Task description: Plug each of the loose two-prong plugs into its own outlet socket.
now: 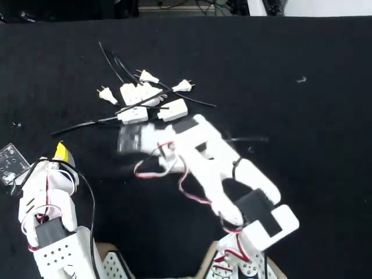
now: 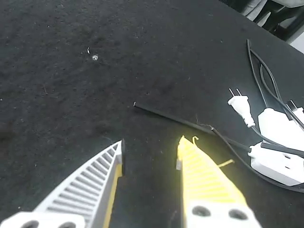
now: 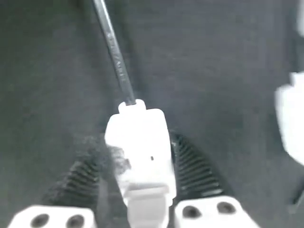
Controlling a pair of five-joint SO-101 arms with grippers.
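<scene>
Several white outlet sockets [image 1: 132,115] and loose two-prong plugs [image 1: 106,95] lie tangled with black cords at the table's far middle. In the left wrist view one plug [image 2: 241,107] and a socket [image 2: 278,164] lie ahead. My right gripper [image 1: 135,139] hovers just in front of the cluster, blurred. It is shut on a white corded block [image 3: 140,142], whose black cord [image 3: 111,52] runs away from the fingers. Whether that block is a plug or a socket is unclear. My left gripper [image 2: 149,147] stands open over bare cloth at the near left [image 1: 60,154].
A black cloth [image 1: 302,145] covers the table. One loose black cord [image 1: 81,125] trails left from the sockets, and its cut end [image 2: 135,105] lies just ahead of my left gripper. A small grey board [image 1: 10,161] sits at the left edge.
</scene>
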